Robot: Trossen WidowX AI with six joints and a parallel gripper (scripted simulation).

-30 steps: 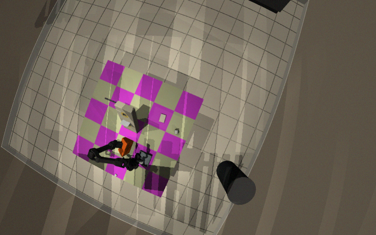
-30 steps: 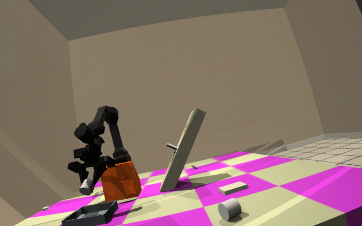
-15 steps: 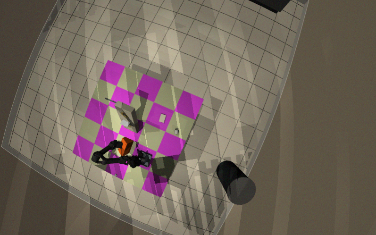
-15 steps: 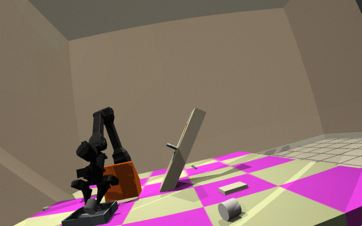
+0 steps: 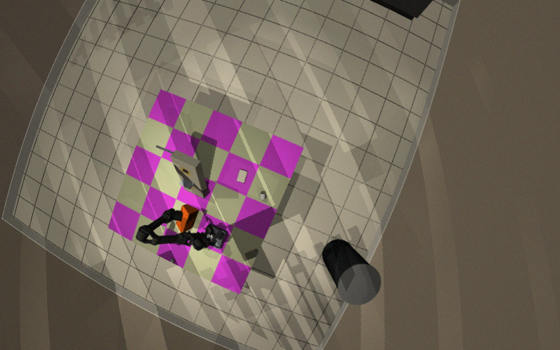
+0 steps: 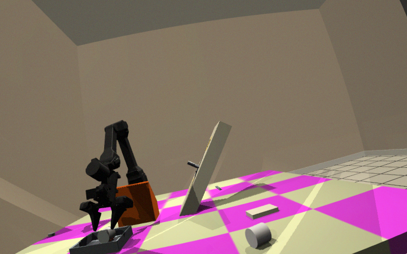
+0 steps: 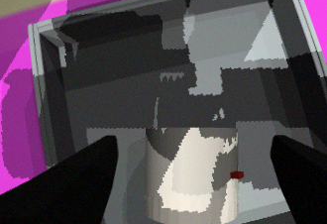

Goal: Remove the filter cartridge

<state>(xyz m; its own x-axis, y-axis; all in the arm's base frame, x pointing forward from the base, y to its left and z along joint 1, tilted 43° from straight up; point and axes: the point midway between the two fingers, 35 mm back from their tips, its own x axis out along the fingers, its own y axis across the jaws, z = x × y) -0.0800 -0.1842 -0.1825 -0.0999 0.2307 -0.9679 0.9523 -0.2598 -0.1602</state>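
The white round cartridge [image 6: 105, 235] [image 7: 190, 176] lies on its side in the grey tray [image 6: 124, 238] [image 7: 119, 9], with a small red mark on its side; its slots do not show. My gripper [image 6: 103, 229] [image 7: 194, 145] is open, fingers pointing down, one on either side of the cartridge. In the wrist view there is a gap between the cartridge and each finger. The service panel [image 5: 192, 162] [image 6: 210, 163] leans behind, its round yellow-ringed opening [image 5: 185, 171] dark and empty.
The orange block [image 5: 187, 217] [image 6: 138, 201] stands at the arm's base, near the tray. A bar [image 6: 192, 163] sticks out of the panel. A pale flat block [image 5: 241, 176] [image 6: 261, 211] and a loose grey cylinder [image 5: 263, 196] [image 6: 258, 235] lie to the right of the panel.
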